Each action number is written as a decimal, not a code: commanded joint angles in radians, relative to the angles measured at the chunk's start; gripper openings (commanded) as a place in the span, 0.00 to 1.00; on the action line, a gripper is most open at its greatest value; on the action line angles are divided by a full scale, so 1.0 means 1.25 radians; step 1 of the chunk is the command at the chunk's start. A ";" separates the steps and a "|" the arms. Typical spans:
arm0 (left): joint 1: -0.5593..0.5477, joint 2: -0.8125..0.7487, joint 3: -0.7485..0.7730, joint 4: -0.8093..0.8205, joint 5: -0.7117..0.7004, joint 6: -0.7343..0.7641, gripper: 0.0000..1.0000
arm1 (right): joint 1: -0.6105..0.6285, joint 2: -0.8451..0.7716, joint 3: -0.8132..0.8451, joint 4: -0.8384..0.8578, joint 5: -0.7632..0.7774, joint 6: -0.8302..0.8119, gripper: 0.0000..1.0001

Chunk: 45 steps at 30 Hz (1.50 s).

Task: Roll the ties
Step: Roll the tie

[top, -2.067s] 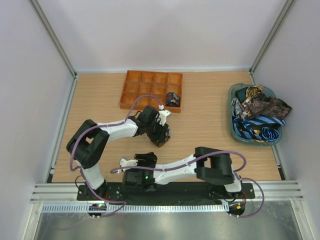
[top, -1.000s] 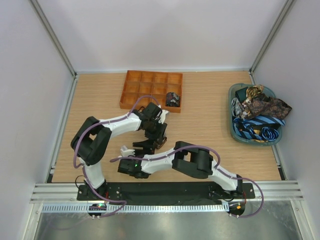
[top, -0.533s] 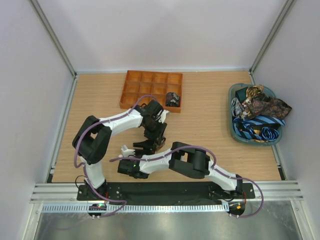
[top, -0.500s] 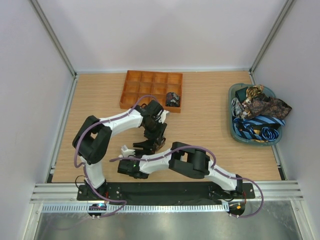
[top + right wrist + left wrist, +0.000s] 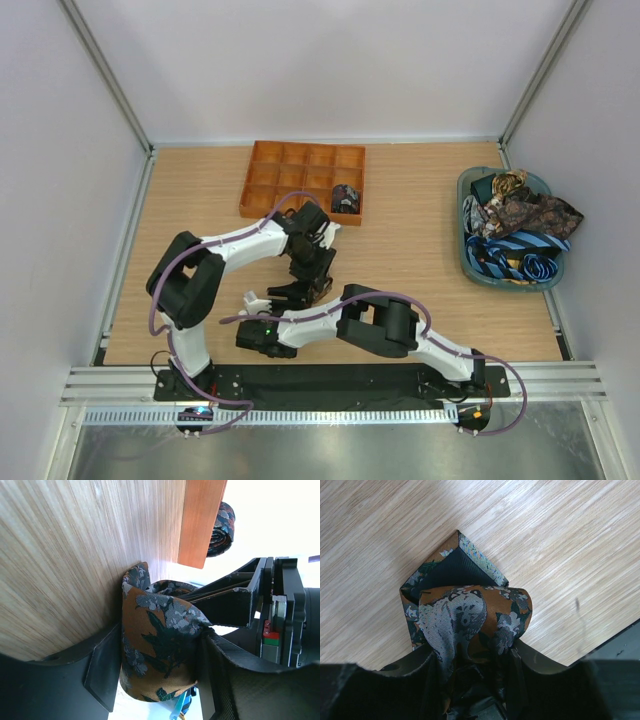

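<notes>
coiled tie point(image 5: 346, 197) in tray point(image 5: 272, 184); basket point(image 5: 468, 256) right.

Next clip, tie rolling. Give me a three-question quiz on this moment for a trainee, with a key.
1. True or false: no compartment of the orange tray holds a rolled tie yet.
2. Where do the loose ties lie? A) in the teal basket at the right; B) in the tray; C) on the floor.
3. Which hands have the paisley tie between their fingers?
Key: 1. False: one rolled tie sits in the tray's near right corner compartment. 2. A. 3. Both, the left hand and the right hand.
</notes>
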 commanded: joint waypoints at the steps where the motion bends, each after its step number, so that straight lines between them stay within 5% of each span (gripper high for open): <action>1: -0.006 -0.068 -0.001 -0.226 0.035 0.026 0.00 | -0.058 0.047 -0.035 -0.046 -0.113 0.065 0.57; 17: -0.007 -0.089 0.037 -0.301 0.014 0.031 0.02 | -0.076 0.091 0.027 -0.156 -0.066 0.129 0.26; 29: -0.016 -0.071 0.072 -0.253 -0.019 0.035 0.43 | -0.063 0.093 0.036 -0.152 -0.089 0.142 0.13; 35: -0.028 -0.065 0.138 -0.236 -0.030 0.046 0.91 | -0.062 0.069 0.014 -0.126 -0.110 0.135 0.11; 45: 0.017 -0.229 0.152 -0.102 -0.080 0.002 1.00 | -0.062 0.001 -0.042 -0.067 -0.144 0.147 0.09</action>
